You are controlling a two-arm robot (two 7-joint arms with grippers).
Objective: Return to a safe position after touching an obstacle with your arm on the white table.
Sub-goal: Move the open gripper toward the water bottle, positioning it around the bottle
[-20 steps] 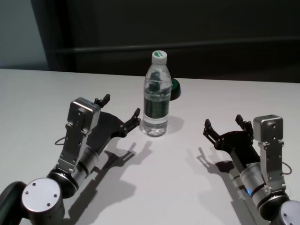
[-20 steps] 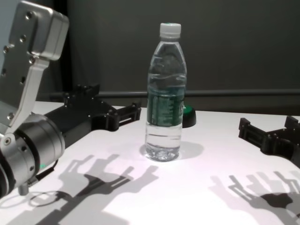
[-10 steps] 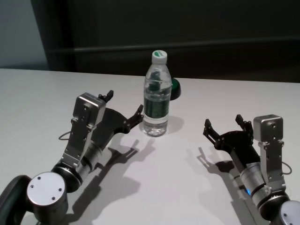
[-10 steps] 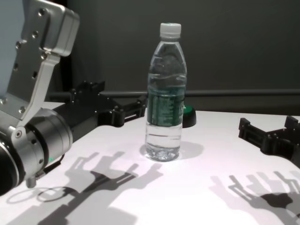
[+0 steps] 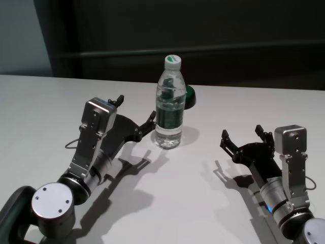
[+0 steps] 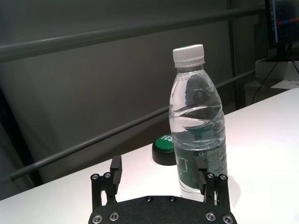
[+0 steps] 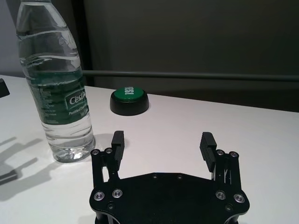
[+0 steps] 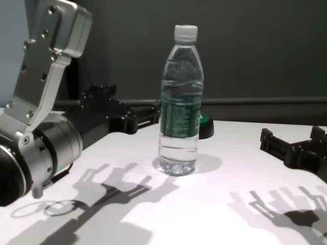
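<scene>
Dark wall behind, with a grey rail running across. In front, a big white table (image 5: 45, 101), smooth and flat, with dark arm shadows on it.

On the robot's left, a thick silver and black arm reaching in over the table. At its tip, the left pincer (image 5: 136, 116), held up off the table with both fingers spread apart and nothing between them. One fingertip (image 5: 151, 119) right next to the label of the water bottle (image 5: 169, 101); too close to tell whether touching or just beside. From the left wrist view, the bottle (image 6: 197, 126) off to one side, behind one finger, not between the two.

On the robot's right, the other arm, low near the table edge. The right pincer (image 5: 242, 136) also spread wide and empty, well apart from the bottle.

Standing upright near the middle of the table, the clear water bottle (image 8: 180, 102), tallest thing there, with a white cap, a dark green label band and water inside.

Just behind the bottle, a small round black button with a green top (image 7: 130, 100), low and flat on the table.
</scene>
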